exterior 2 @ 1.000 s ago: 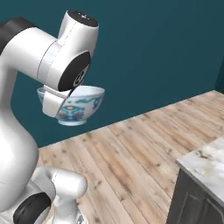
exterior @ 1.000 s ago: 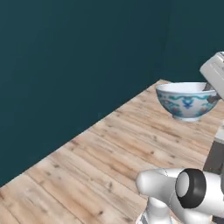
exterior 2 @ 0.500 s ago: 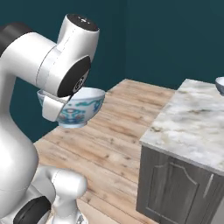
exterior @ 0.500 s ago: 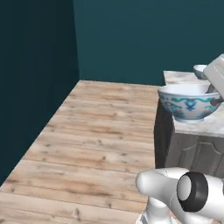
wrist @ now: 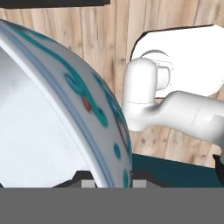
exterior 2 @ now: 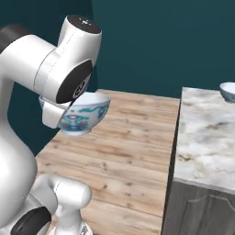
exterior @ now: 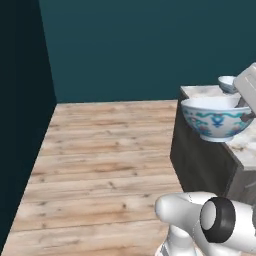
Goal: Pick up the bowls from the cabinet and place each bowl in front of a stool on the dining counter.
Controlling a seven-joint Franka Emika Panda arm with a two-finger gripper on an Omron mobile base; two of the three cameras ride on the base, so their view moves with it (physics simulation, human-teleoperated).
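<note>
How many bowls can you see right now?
2. One bowl is carried by the end effector above the wood floor; the other bowl sits on the marble counter, partly cut off.

Dark teal walls (exterior: 140, 45) close the room, meeting in a corner at the far left of the pale plank floor (exterior: 110, 155), where the side wall lies in deeper shade. The floor's light wood boards (exterior 2: 133, 137) run up to the foot of the back wall. Light falls evenly on the floor, with no hard shadows.
</note>
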